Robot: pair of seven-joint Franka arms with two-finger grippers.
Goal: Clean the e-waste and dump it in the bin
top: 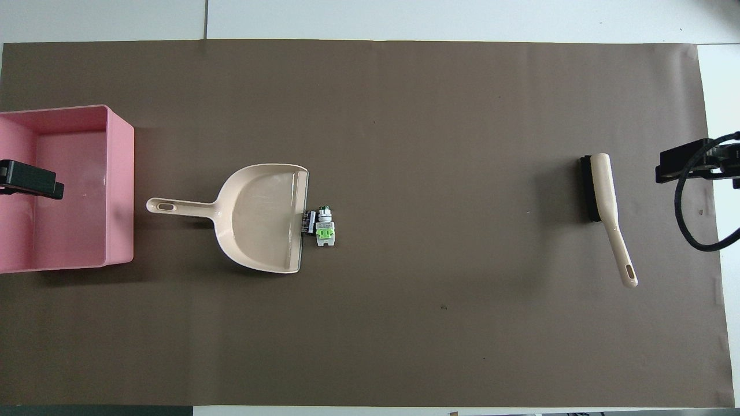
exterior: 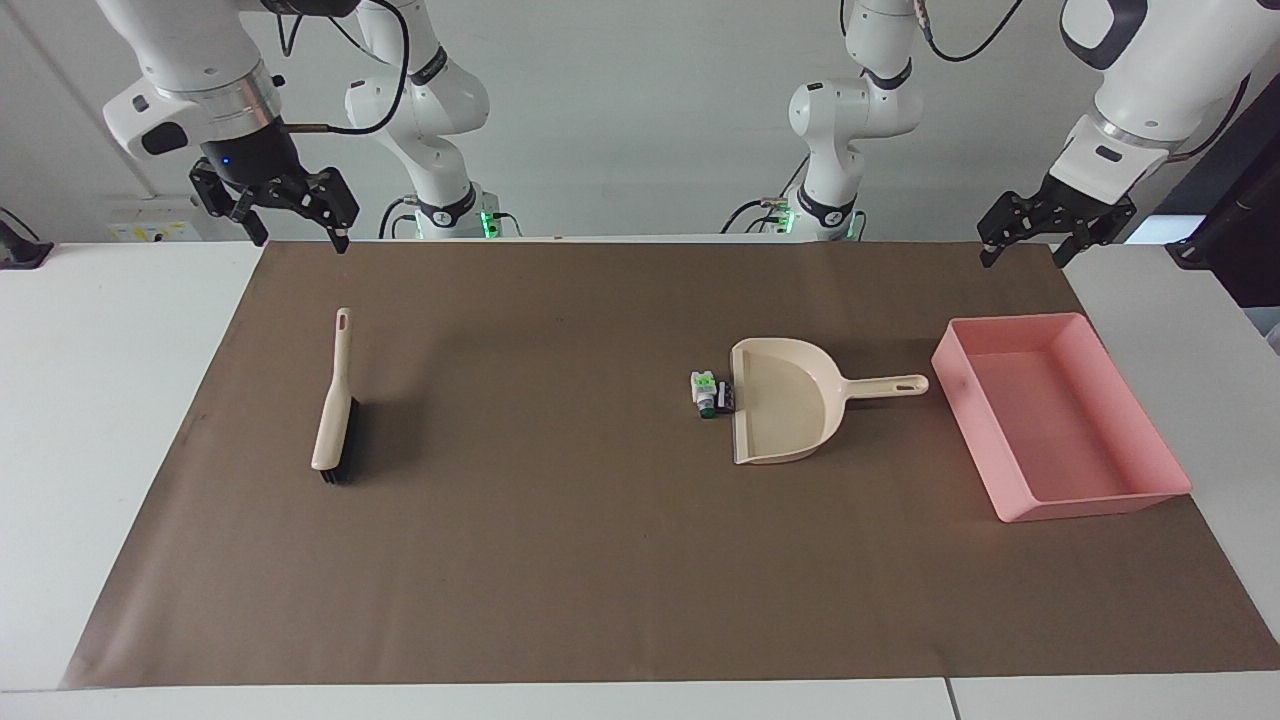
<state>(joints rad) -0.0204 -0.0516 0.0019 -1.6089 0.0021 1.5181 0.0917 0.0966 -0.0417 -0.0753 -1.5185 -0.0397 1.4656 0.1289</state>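
The e-waste (exterior: 708,391) is a white-grey bit with green marks and a small dark piece, lying together on the brown mat against the open lip of the beige dustpan (exterior: 785,400). It also shows in the overhead view (top: 321,227). The pink bin (exterior: 985,452) stands beside the dustpan's handle, toward the left arm's end, and looks bare inside. My left gripper (exterior: 1024,258) hangs open and empty, high over the mat's edge by the bin. My right gripper (exterior: 302,240) hangs open and empty, high over the mat's edge above the brush.
A beige hand brush with dark bristles (exterior: 333,410) lies on the mat toward the right arm's end, its handle pointing to the robots. The dustpan (top: 260,216) has its handle pointing at the bin (top: 122,185). The brown mat (exterior: 560,560) covers most of the white table.
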